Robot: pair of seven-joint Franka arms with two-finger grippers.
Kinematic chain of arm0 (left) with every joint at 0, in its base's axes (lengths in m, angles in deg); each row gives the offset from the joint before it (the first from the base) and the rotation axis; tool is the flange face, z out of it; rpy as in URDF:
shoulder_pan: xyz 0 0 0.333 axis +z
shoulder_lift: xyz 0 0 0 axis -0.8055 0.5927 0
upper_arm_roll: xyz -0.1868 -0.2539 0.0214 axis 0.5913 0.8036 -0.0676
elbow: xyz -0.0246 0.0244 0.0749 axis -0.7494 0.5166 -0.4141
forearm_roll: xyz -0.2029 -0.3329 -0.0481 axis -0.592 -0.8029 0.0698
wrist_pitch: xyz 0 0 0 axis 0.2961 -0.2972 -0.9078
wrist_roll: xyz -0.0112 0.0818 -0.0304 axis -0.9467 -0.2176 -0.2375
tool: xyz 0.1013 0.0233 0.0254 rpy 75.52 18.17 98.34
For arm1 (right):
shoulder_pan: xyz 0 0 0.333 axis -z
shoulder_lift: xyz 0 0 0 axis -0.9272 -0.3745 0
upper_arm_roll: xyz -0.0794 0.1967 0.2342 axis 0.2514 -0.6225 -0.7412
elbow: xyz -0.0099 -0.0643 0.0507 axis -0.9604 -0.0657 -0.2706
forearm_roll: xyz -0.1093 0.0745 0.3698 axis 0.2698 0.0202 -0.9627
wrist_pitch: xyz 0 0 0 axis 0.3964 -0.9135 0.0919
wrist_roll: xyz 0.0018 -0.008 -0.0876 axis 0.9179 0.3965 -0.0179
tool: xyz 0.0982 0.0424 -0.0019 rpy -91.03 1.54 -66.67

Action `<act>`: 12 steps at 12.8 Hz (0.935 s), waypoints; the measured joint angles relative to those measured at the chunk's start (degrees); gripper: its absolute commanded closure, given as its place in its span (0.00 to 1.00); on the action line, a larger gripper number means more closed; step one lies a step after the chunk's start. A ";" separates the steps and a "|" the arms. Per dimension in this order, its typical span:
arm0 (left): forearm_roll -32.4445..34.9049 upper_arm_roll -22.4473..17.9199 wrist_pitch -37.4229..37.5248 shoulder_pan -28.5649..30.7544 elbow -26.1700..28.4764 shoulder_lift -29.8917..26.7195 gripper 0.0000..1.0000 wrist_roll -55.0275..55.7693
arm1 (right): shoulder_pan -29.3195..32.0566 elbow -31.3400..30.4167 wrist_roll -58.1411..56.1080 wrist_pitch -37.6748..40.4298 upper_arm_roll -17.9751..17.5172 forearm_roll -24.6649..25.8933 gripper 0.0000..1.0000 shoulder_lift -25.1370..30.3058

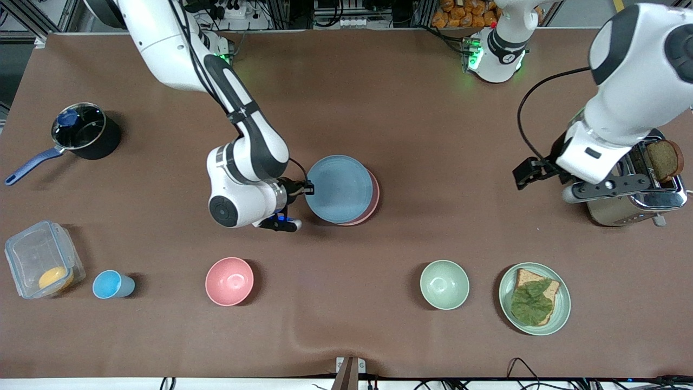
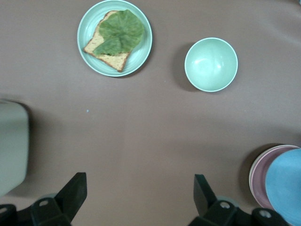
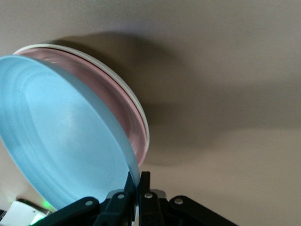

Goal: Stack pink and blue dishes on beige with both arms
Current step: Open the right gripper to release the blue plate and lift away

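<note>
Right pincer [image 1: 308, 188] clamps tilted blue plate [image 1: 337, 188] over pink plate [image 1: 372, 201] (left pincer [image 2: 141, 195] apart).

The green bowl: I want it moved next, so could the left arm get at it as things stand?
Probably yes. The left gripper hangs open and empty beside the toaster, and only bare table lies between it and the green bowl. The right gripper holds the blue plate elsewhere.

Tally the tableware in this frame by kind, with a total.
Plates: 4 – blue plate, pink plate, beige plate beneath them, green plate
Bowls: 2 – pink bowl, green bowl
Cups: 1 – blue cup
Total: 7
</note>
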 measured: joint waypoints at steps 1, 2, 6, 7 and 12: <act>0.01 -0.03 2.07 0.04 -1.51 0.00 0.00 -0.22 | -0.54 0.02 0.02 -0.89 0.00 -0.40 1.00 -0.53; 0.02 -0.03 3.80 0.04 -2.78 -0.01 0.00 -0.29 | -0.88 0.05 0.03 -1.29 0.00 -0.68 1.00 -0.92; 0.08 -0.14 7.26 0.04 -5.06 -0.75 0.00 -0.55 | -1.12 0.20 0.03 -1.69 0.02 -1.30 0.00 -1.48; 0.08 -0.21 7.77 0.09 -5.10 -1.19 0.00 -0.64 | -1.12 0.39 0.03 -1.69 0.05 -1.31 0.00 -1.48; 0.08 -4.53 8.30 -1.38 -5.12 -2.09 0.00 -5.35 | 1.78 3.98 -0.06 2.12 1.55 -1.30 0.00 -1.32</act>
